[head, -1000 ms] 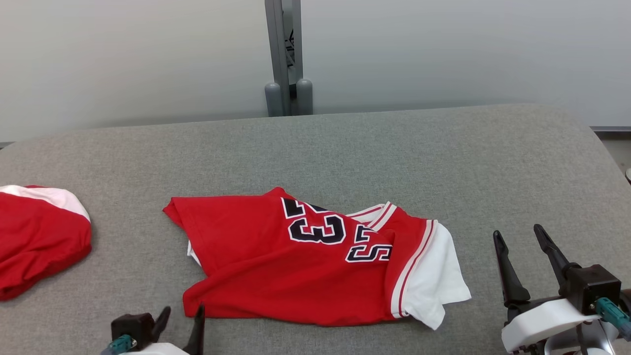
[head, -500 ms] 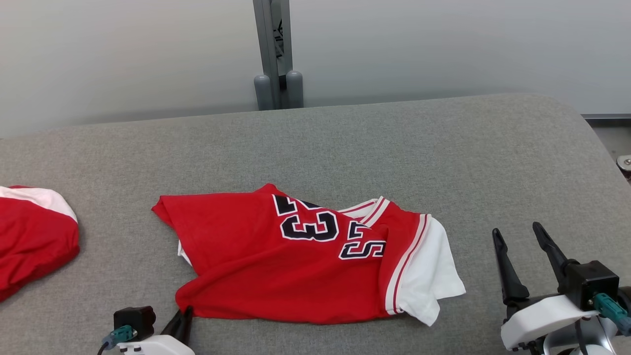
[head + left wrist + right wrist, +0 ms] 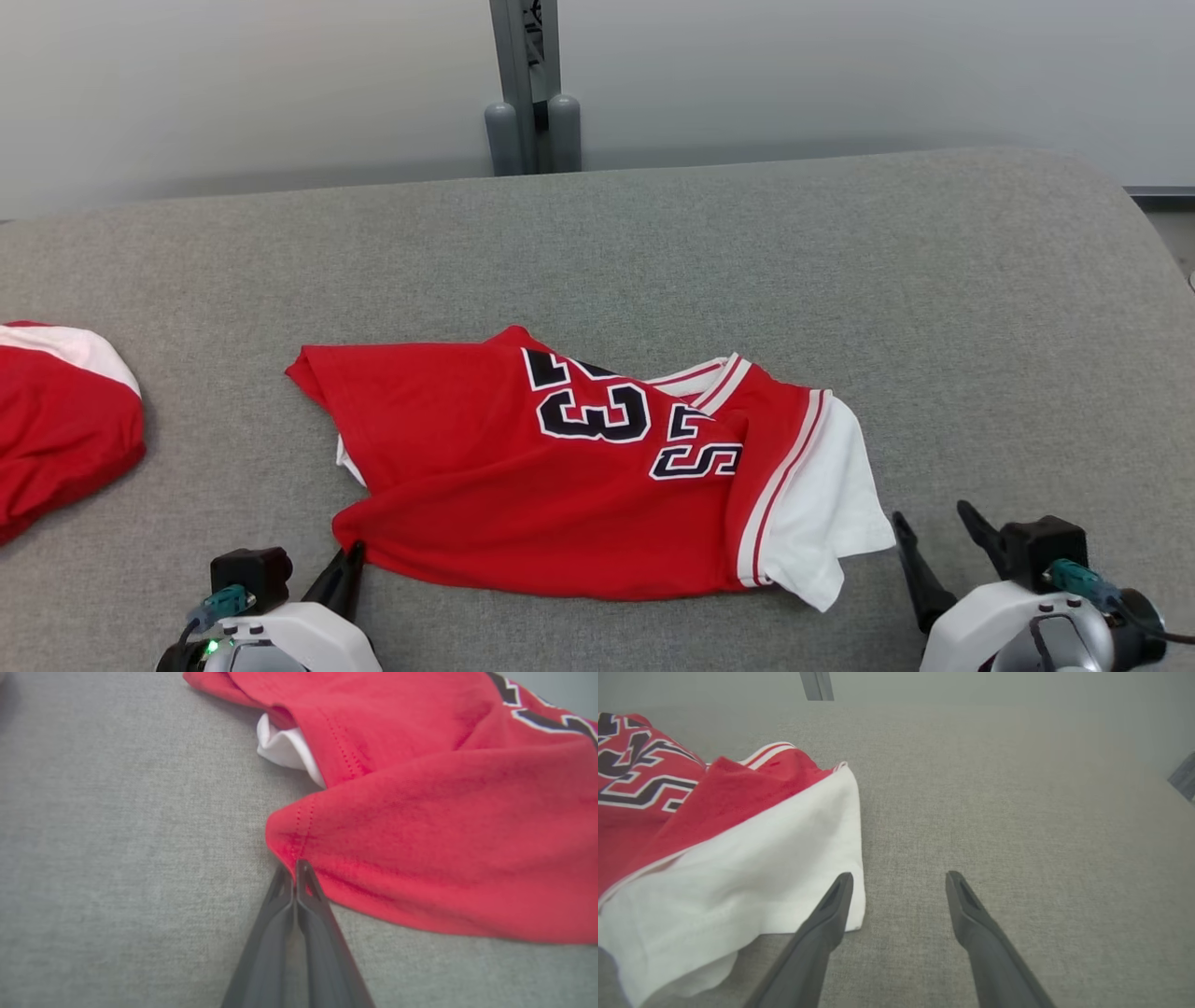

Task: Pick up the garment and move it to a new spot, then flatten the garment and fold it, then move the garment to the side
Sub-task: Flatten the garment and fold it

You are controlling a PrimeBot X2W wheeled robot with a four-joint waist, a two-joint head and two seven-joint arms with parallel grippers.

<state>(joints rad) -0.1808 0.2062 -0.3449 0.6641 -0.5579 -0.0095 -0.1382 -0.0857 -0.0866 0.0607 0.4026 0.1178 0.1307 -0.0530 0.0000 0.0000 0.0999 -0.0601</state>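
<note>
Red jersey cloth with black numerals, the garment (image 3: 523, 467) lies crumpled on the grey fabric surface (image 3: 653, 243), ahead and to the right of the left gripper (image 3: 295, 870). That gripper's fingers are pressed together, with the tips touching the stitched hem corner nearest it; whether cloth sits between them cannot be told. The right gripper (image 3: 900, 877) has its fingers spread wide, and the garment's white sleeve (image 3: 752, 872) is just beside its left finger. Well to the left of the left gripper lies another red-and-white cloth (image 3: 56, 429).
</note>
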